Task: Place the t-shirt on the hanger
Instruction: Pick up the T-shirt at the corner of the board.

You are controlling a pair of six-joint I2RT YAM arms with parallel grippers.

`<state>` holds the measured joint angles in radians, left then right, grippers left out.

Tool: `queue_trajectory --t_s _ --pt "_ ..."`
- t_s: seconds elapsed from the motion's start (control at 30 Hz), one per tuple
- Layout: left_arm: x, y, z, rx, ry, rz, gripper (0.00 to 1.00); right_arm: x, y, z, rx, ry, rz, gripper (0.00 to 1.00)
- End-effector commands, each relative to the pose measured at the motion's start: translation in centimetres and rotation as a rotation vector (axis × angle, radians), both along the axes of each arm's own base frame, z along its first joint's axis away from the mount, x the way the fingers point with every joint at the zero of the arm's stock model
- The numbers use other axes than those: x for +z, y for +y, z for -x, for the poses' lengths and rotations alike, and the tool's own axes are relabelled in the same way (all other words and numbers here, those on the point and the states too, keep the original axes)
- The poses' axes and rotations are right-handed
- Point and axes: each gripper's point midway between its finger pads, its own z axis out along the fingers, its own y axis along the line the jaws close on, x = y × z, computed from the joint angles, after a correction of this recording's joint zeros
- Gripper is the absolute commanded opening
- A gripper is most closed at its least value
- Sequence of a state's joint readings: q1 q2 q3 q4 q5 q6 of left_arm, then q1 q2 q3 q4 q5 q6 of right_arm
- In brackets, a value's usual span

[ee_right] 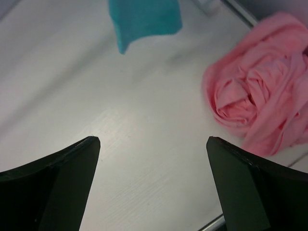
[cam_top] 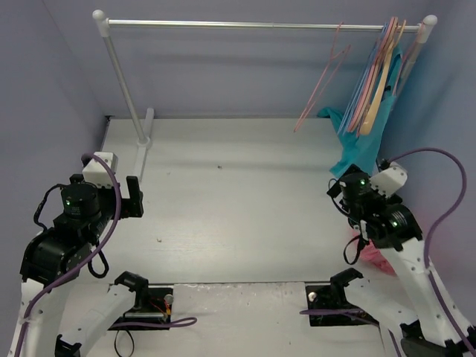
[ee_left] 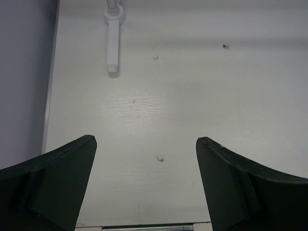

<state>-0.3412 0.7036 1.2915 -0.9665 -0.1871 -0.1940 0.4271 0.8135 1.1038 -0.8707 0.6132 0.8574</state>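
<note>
The salmon-pink t-shirt [ee_right: 260,91] lies crumpled in a heap on the white table at the right edge. In the top view only a bit of it [cam_top: 374,258] shows behind the right arm. The thin pink wire hanger [cam_top: 321,82] hangs tilted on the rail, left of the other hangers. My right gripper [ee_right: 153,142] is open and empty over bare table, left of the t-shirt; in the top view it [cam_top: 338,197] is at the right side. My left gripper [ee_left: 146,139] is open and empty over the table, at the left in the top view [cam_top: 135,197].
A white clothes rail [cam_top: 253,25] spans the back, its left post and foot [ee_left: 113,43] standing on the table. Thicker blue, pink and tan hangers [cam_top: 375,74] and a teal-green garment [cam_top: 357,141] hang at its right end; the garment's hem [ee_right: 144,19] shows ahead of my right gripper.
</note>
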Motion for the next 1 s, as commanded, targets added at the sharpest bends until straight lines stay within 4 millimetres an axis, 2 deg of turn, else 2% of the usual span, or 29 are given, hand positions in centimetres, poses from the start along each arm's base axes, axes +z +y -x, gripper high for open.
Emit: queue_trajectory --t_s 0.0,0.03,0.13,0.23,0.3,0.47,0.5,0.57,0.6,0.63,0.67,0.77,0.87,0.9,0.93,0.97 --pt "0.9 -1.0 -0.8 -0.032 -0.044 0.035 0.87 -4.0 -1.5 1.1 -0.243 0.080 -0.029 1.00" --pt "0.7 -1.0 -0.7 -0.036 -0.041 0.034 0.87 -5.4 -1.8 1.5 -0.268 0.110 -0.021 0.99" --pt "0.5 -1.1 -0.4 -0.041 -0.040 0.044 0.87 -7.9 -2.0 1.8 -0.351 0.150 -0.034 0.96" --pt "0.4 -1.1 0.1 -0.048 -0.044 0.054 0.87 -10.8 -3.2 2.2 -0.432 0.222 -0.009 0.96" --pt "0.3 -1.0 0.4 -0.046 -0.046 0.059 0.87 -12.8 -4.9 2.2 -0.503 0.262 -0.006 0.96" --pt "0.2 -0.8 1.2 -0.048 -0.046 0.065 0.87 -14.8 -7.9 0.9 -0.590 0.299 -0.047 0.94" --pt "0.2 -0.8 1.3 -0.050 -0.046 0.066 0.87 -15.7 -9.3 1.2 -0.646 0.334 -0.043 0.94" --pt "0.2 -0.8 1.5 -0.049 -0.047 0.068 0.87 -16.8 -10.6 0.8 -0.685 0.339 -0.055 0.95" --pt "0.2 -0.7 1.5 -0.048 -0.049 0.068 0.87 -17.8 -11.7 1.3 -0.725 0.378 -0.065 0.94" --pt "0.2 -0.7 1.6 -0.046 -0.046 0.066 0.87 -18.8 -11.9 1.6 -0.735 0.401 -0.081 0.94" --pt "0.2 -0.7 1.7 -0.048 -0.046 0.067 0.87 -19.4 -12.3 1.0 -0.746 0.382 -0.102 0.95" --pt "0.3 -0.6 1.8 -0.044 -0.046 0.067 0.87 -21.6 -12.3 0.8 -0.754 0.440 -0.168 0.90" --pt "0.5 -0.5 1.9 -0.041 -0.048 0.066 0.87 -22.1 -11.8 0.4 -0.724 0.458 -0.182 0.51" --pt "0.7 -0.4 1.9 -0.039 -0.053 0.065 0.87 -21.8 -11.8 0.4 -0.709 0.459 -0.174 0.20" --pt "0.7 -0.4 2.0 -0.038 -0.053 0.064 0.87 -21.3 -11.3 0.1 -0.679 0.459 -0.163 0.05" --pt "0.8 -0.4 1.9 -0.036 -0.055 0.066 0.87 -20.4 -10.8 -0.3 -0.646 0.433 -0.157 0.00"
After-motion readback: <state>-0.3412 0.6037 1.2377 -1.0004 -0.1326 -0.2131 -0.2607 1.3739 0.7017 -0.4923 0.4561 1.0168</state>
